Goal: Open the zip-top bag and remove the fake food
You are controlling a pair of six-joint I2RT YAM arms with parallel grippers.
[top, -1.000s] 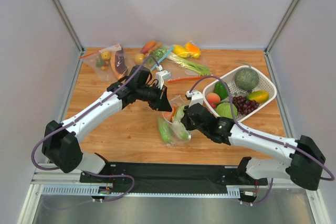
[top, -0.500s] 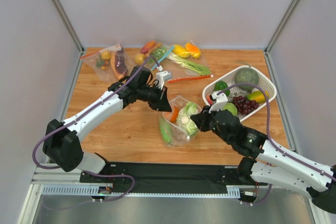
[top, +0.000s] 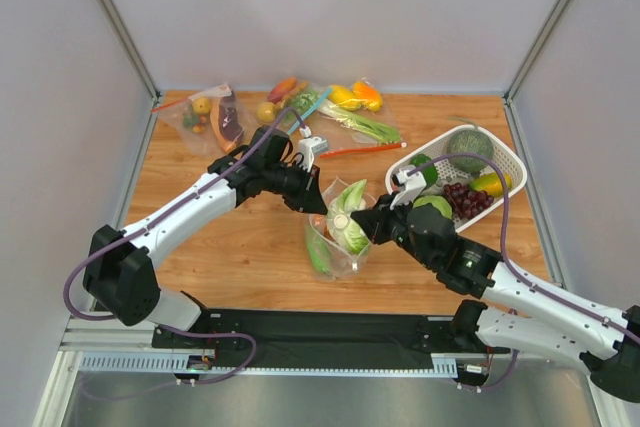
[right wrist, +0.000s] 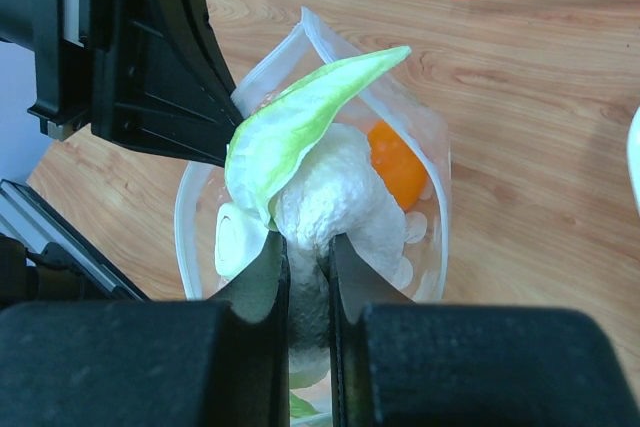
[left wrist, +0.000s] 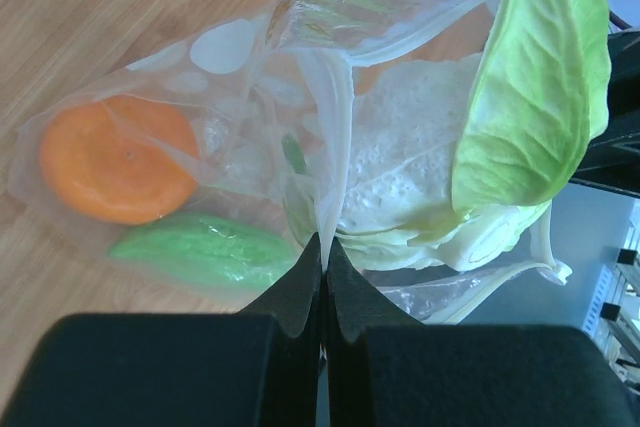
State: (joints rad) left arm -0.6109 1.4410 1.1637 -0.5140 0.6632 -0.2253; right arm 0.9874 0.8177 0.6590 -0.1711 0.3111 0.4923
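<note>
The cauliflower (top: pixel 348 219) is now higher than one second ago. Then it was lying deep in the bag (left wrist: pixel 225 52), and now its white head and its big green leaf stand up out of the open mouth. The right gripper (right wrist: pixel 308 247) has pulled back toward its own side and upward, and its fingers pinch the white head of the cauliflower between them. The lower part of the cauliflower seems to be inside the rim of the bag yet, so I judge it is about half out.

The left gripper (left wrist: pixel 323 247) has hardly moved. Its fingers are pressed together on a thin fold of the plastic at the mouth, and this keeps the bag from following the pull.

The bag lies on the table (top: pixel 230 247) between the two arms, and its zip is already open. The orange (left wrist: pixel 115 172) and the green piece (left wrist: pixel 200 247) are inside at the bottom, side by side.

So the first piece of food is nearly free, and two pieces remain. The leaf is wide and could catch on the plastic.
</note>
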